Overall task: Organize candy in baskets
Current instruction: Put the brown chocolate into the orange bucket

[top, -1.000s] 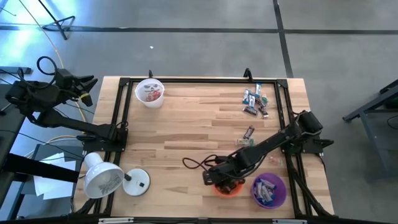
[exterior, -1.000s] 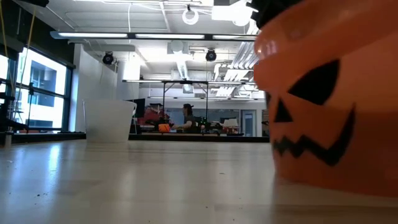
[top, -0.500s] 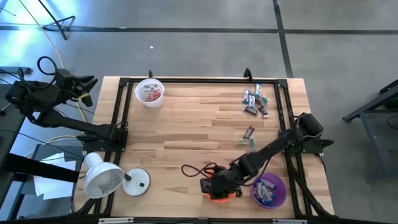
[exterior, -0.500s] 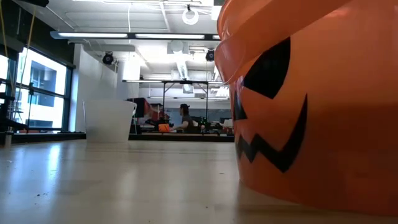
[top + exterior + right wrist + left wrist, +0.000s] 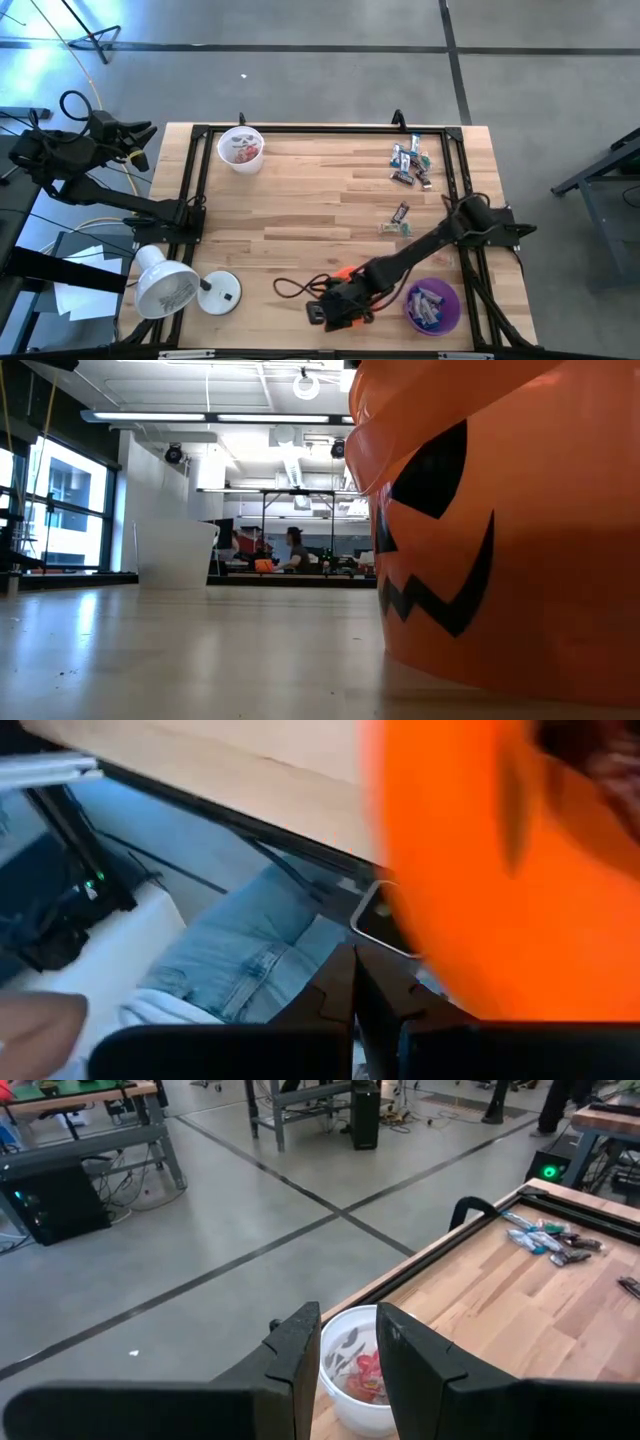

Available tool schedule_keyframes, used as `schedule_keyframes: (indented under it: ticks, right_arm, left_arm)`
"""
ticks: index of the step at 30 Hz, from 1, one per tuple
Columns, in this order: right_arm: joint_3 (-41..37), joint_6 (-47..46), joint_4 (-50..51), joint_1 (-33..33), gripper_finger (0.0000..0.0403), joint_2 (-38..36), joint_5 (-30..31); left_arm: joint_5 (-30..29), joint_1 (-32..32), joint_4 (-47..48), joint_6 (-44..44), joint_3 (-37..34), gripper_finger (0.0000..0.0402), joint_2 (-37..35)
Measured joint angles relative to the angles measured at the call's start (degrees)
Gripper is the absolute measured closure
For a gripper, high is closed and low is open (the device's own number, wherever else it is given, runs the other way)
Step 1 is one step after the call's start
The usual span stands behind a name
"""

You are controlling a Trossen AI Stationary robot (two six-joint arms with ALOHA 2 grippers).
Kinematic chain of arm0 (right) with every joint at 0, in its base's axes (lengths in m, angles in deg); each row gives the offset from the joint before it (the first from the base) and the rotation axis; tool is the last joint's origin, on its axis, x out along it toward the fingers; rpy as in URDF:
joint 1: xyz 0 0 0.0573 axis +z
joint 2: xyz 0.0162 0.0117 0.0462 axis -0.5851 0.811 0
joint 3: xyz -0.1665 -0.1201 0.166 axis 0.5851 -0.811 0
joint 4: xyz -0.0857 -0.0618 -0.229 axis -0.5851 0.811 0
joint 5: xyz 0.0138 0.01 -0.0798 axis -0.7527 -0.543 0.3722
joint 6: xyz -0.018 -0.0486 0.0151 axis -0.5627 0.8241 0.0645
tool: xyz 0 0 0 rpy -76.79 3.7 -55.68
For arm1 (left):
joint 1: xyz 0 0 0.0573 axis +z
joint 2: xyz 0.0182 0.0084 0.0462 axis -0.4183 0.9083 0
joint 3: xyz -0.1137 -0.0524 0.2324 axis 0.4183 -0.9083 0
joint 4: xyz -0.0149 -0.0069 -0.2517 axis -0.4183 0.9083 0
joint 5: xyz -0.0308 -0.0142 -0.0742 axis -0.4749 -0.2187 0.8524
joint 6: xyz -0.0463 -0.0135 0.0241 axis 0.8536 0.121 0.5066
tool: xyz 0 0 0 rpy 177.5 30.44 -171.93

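Three baskets are seen on the worktop, orange basket beside the purple basket, covered by the right tool with fingers together, white basket at the far corner, candy loose well beyond the purple basket, left tool parked off the worktop, fingers apart.

overall light: bright and even indoors, no harsh shadows thrown on the pale wooden tabletop
light source: long ceiling tube lights are seen in the low view, plus daylight through tall windows at the side
glare: a bluish sheen is caught on the grey concrete floor
blur: the bright orange pumpkin-face bucket is smeared and out of focus in the right wrist view
focus, low view: the bucket looms large and soft-edged, while the room behind is kept fairly sharp
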State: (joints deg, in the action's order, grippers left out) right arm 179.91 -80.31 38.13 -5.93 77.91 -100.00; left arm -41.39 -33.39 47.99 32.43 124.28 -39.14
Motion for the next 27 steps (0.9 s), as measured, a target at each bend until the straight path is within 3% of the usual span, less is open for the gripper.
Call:
schedule_keyframes:
  ticks: [7, 13, 19, 27]
  right_arm:
    - [8.68, 6.83, 4.31, -1.79, 0.0403, 2.42, 5.01]
    - [17.27, 11.77, 27.72, -3.23, 0.0403, 2.44, 5.64]
    - [23.35, 16.53, 52.08, -5.53, 0.0403, 2.42, 10.64]
    - [23.43, 22.53, 68.86, -10.37, 0.0403, 2.28, 17.48]
  left_arm:
    - [0.00, 0.01, -0.02, -0.52, 0.00, 0.0313, -0.01]
    - [0.00, 0.00, -0.02, -1.40, -0.02, 0.0313, -0.02]
    - [-0.04, 0.02, -0.04, -1.42, 0.00, 0.0313, -0.02]
    - [-3.42, 0.01, -0.24, -0.21, 0.00, 0.0313, -0.01]
